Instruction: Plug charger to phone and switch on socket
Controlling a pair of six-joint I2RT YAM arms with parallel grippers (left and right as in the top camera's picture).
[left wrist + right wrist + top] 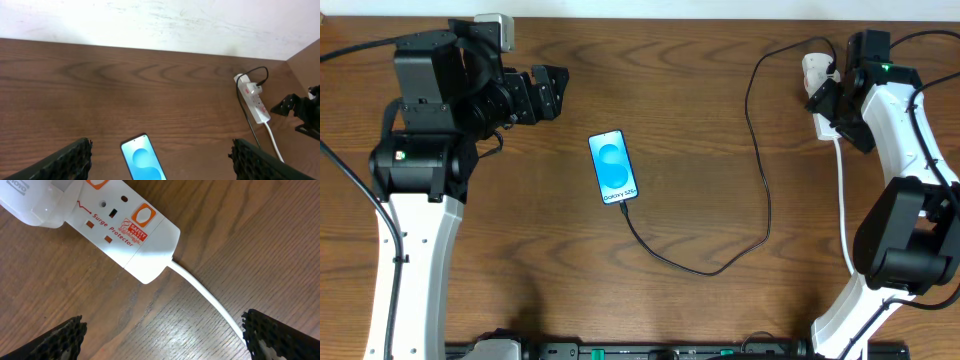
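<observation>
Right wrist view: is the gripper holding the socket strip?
No, the right gripper is open wide, and the socket lies beyond its fingertips, untouched.

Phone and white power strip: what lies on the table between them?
Between the phone and power strip, only the black charger cable crosses the bare table, seen in the overhead view.

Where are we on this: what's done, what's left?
Looks done: the charger meets the phone at its bottom edge and runs to the socket. In hand: the right gripper hangs over the socket's cord end, jaws wide open; the left gripper sits open, away from the phone. Left: switching it on; whether that's done I cannot tell.
</observation>
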